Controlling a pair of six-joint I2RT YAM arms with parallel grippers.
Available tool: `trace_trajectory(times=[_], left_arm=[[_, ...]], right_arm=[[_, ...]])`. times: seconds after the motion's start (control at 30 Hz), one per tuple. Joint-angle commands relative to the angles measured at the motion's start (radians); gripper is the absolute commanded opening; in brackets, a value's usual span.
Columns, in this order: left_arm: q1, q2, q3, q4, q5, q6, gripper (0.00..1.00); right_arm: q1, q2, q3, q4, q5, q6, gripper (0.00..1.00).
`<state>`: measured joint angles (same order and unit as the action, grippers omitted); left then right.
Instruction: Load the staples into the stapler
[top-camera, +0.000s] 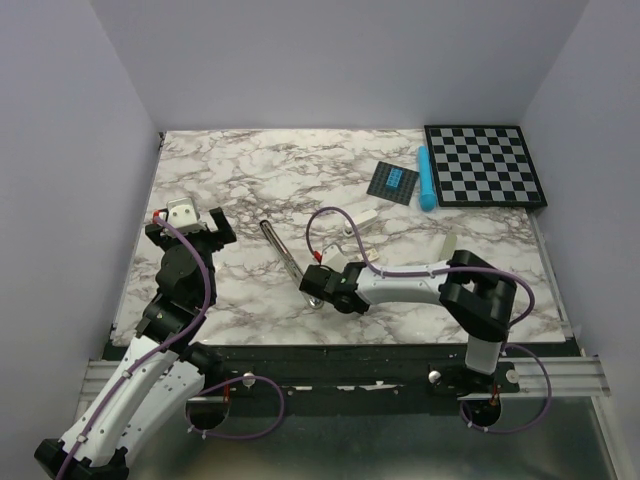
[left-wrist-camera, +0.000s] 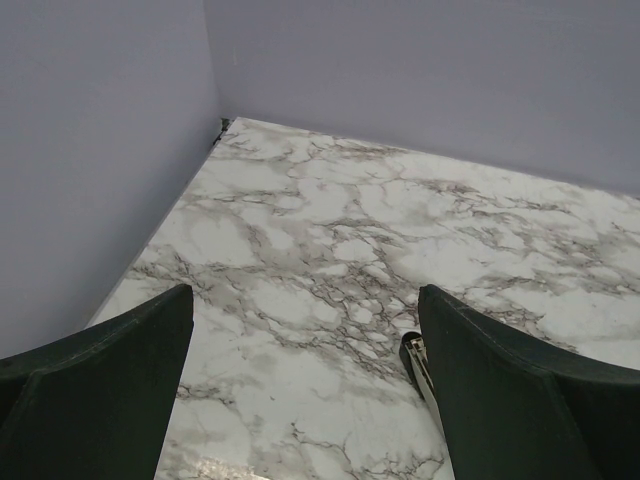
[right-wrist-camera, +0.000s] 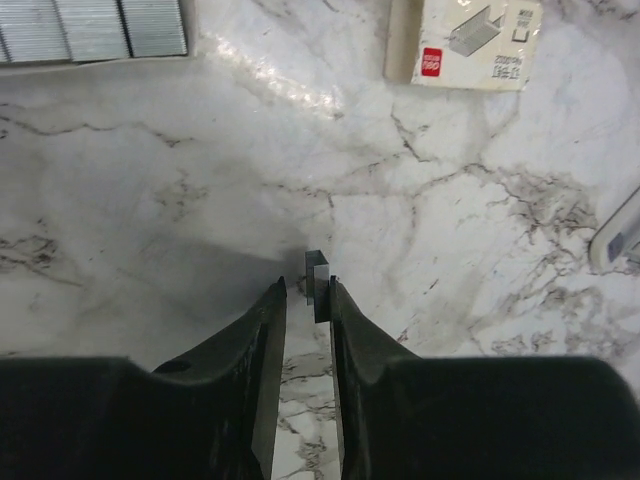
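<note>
Squaring my narrow right pincer (right-wrist-camera: 308, 288) on the staple strip (right-wrist-camera: 318, 280) between its tips, which I cannot tell is gripped, I'd clamp firmly before swinging to the stapler (top-camera: 282, 255) just beside it.

Open tool (left-wrist-camera: 305, 300) above marble table (left-wrist-camera: 330, 230), stapler (left-wrist-camera: 414, 358) beside.
</note>
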<state>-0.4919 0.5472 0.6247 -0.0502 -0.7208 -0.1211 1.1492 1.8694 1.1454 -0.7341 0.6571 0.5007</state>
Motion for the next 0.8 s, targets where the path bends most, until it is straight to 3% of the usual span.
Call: trace_trajectory(times=[0.0, 0.43, 0.6, 0.77], left_arm=[[0.006, -0.006, -0.003, -0.01, 0.009, -0.008, 0.99], [0.006, 0.003, -0.003, -0.011, 0.017, -0.011, 0.99], [0.006, 0.005, -0.003, -0.011, 0.021, -0.012, 0.99], [0.006, 0.007, -0.002, -0.013, 0.021, -0.012, 0.99]], right_arm=[[0.014, -0.035, -0.053, 0.101, -0.161, -0.002, 0.33], [0.014, -0.07, -0.093, 0.14, -0.195, -0.004, 0.37], [0.014, -0.114, -0.118, 0.165, -0.202, 0.004, 0.59], [0.014, -0.148, -0.13, 0.159, -0.166, 0.007, 0.67]])
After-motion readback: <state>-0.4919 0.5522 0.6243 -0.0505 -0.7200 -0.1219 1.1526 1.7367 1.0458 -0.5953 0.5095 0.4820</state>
